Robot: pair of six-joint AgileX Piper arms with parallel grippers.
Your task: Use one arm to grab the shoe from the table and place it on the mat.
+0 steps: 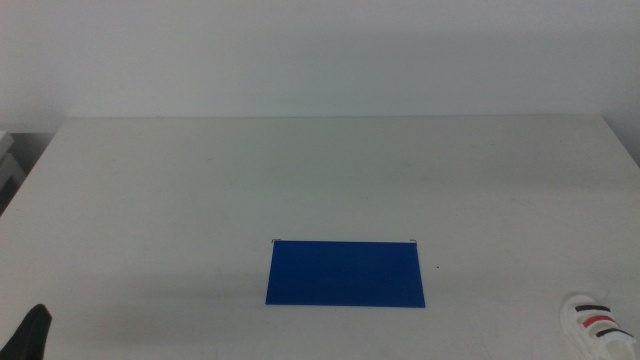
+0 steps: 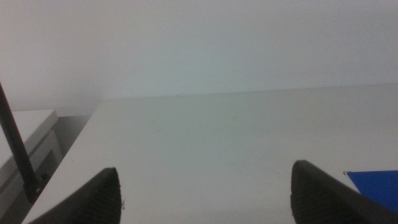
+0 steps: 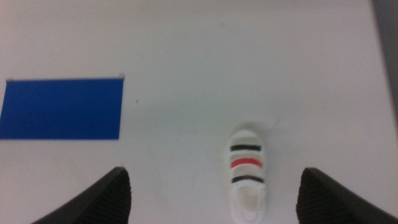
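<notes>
The white shoe (image 1: 597, 325) with two black straps and one red strap lies at the table's (image 1: 330, 170) front right corner, partly cut off by the picture's edge. The deep blue mat (image 1: 345, 272) lies flat near the front middle, empty. In the right wrist view the shoe (image 3: 247, 172) sits on the table between my right gripper's (image 3: 214, 193) wide-open jaws, below them, with the mat (image 3: 61, 108) off to one side. My left gripper (image 2: 205, 193) is open and empty, waiting at the front left; its tip (image 1: 30, 335) shows in the middle view.
A light grey box-like object (image 1: 8, 165) stands beyond the table's left edge, also in the left wrist view (image 2: 25, 143). A black pole stands in front of it. A white wall rises behind the table.
</notes>
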